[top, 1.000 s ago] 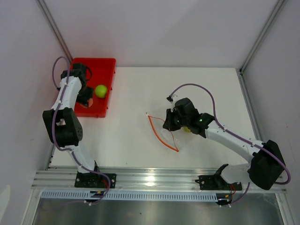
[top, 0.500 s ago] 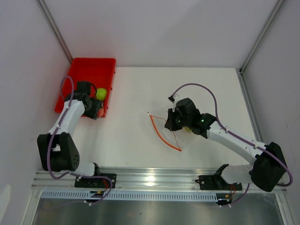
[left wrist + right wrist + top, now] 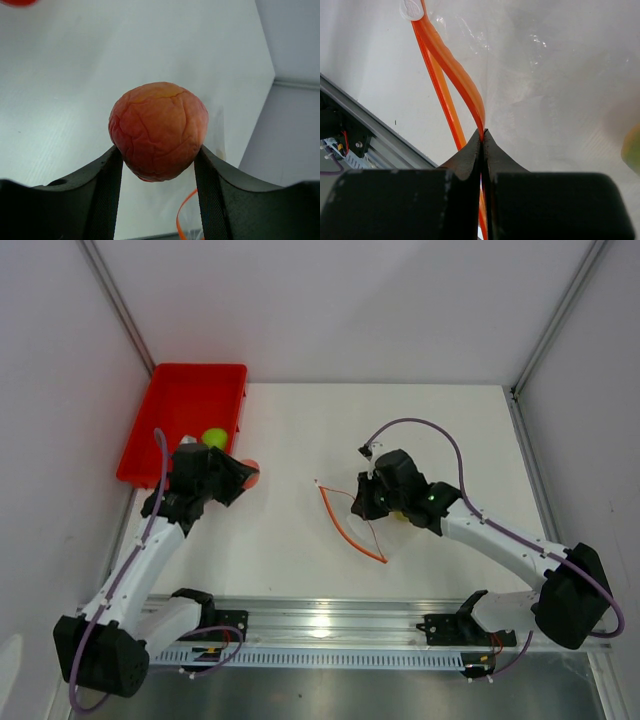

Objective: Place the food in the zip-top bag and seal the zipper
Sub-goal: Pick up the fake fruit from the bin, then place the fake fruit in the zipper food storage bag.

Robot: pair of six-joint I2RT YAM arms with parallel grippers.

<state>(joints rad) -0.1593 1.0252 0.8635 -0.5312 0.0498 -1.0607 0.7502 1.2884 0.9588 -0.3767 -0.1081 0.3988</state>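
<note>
Sitting far left: the red tray (image 3: 180, 405), at the counter's (image 3: 300, 430) back left corner.
In the tray: the green fruit (image 3: 214, 438), near the tray's right wall at its near end.
My left end effector (image 3: 246, 476): just off the tray's near right corner, over the bare counter. Its two fingers are partly closed and press on either side of the pinkish-orange fruit (image 3: 250, 472).
Left wrist view: the pinkish-orange fruit (image 3: 158, 131) fills the gap between my dark fingers (image 3: 107, 185). Its wrinkled skin bulges out past the fingertips, with white counter behind it.
Centre of the counter: the zip-top bag (image 3: 350, 502), its upper side held up by my right end effector, well apart from the tray.
Zipper (image 3: 345, 525): it runs along the bag's left edge in two orange-red strands that are spread apart, so the mouth is not sealed.
My right end effector (image 3: 368, 502): over the bag, fingers closed to a hairline and pinching the upper strand of the zipper (image 3: 455, 80). The lower strand runs beneath it on the counter.
Bag film (image 3: 545, 75): clear and crinkled, stretching away to the right of the pinch.
Yellow-orange fruit (image 3: 632, 150): a blurred patch behind the film at the right edge; I cannot tell if it lies inside.
</note>
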